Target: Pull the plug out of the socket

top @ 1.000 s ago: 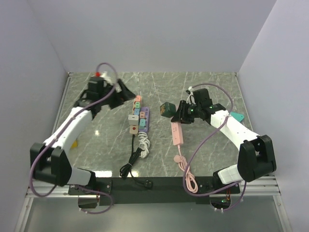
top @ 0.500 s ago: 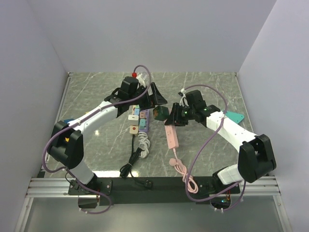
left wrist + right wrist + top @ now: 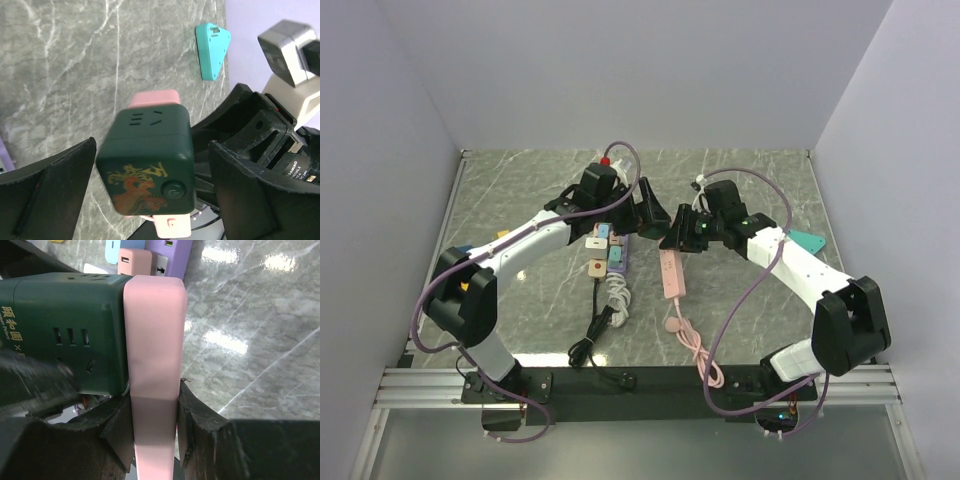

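**Bracing the strip so the cube can be pulled**

The pink socket strip (image 3: 155, 340) is clamped across its narrow sides by the right pincer (image 3: 152, 425). Its jaws are shut tight on the strip just behind the green cube plug (image 3: 145, 165). The cube is seated on the strip's far end, near the middle of the desk (image 3: 760, 180). This hold is judged to be an anchor: with the strip pinned, a pull on the cube would not drag the strip along.

The left pincer (image 3: 150, 172) is spread wide, with one finger to each side of the cube. A gap is visible on both sides, so nothing is gripped by it yet. It is placed opposite the right arm, presumably so that the pull can be directed away from the strip's face.

A purple strip (image 3: 619, 255) and a teal wedge (image 3: 212, 42) lie aside and are not involved. Closing on the cube is judged to be the next step.
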`<state>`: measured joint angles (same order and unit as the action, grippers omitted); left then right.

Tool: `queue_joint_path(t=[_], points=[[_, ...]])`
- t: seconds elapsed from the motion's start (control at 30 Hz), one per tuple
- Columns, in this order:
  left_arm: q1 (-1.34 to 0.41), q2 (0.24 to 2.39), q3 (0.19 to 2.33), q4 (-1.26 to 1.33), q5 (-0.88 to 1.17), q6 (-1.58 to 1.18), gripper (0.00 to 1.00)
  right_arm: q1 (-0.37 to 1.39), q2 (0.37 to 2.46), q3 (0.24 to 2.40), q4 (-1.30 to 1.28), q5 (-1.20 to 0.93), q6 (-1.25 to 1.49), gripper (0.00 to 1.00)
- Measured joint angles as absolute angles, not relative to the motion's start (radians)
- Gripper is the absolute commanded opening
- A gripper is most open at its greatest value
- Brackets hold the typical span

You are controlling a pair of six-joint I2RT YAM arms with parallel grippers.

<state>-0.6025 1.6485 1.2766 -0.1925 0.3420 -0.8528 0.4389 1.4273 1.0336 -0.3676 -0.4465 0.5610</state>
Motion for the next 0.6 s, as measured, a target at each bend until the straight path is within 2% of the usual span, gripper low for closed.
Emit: queue_joint_path(t=[0.1,0.13,0.2,0.23,0.3,0.33,0.6], points=[[-0.619,1.662,1.285,-0.193,0.344,-0.862,0.88,0.441,1.435,1.036,-0.359,-0.450,0.566,0.00],[-0.624,1.669,1.292,-0.192,0.342,-0.864,0.76,0.442,1.439,1.040,-0.360,-0.450,0.568,0.00],[-0.628,1.693,1.312,-0.200,0.336,-0.863,0.63,0.442,1.443,1.041,-0.361,-0.446,0.572,0.00],[-0.625,1.705,1.319,-0.205,0.334,-0.867,0.43,0.440,1.443,1.042,-0.363,-0.437,0.576,0.00],[-0.624,1.721,1.333,-0.200,0.339,-0.890,0.17,0.440,1.446,1.043,-0.368,-0.417,0.583,0.00],[-0.623,1.724,1.335,-0.202,0.338,-0.889,0.00,0.440,1.448,1.044,-0.368,-0.413,0.587,0.00],[-0.580,1.714,1.309,-0.192,0.358,-0.894,0.00,0.450,1.497,1.085,-0.394,-0.375,0.594,0.00]])
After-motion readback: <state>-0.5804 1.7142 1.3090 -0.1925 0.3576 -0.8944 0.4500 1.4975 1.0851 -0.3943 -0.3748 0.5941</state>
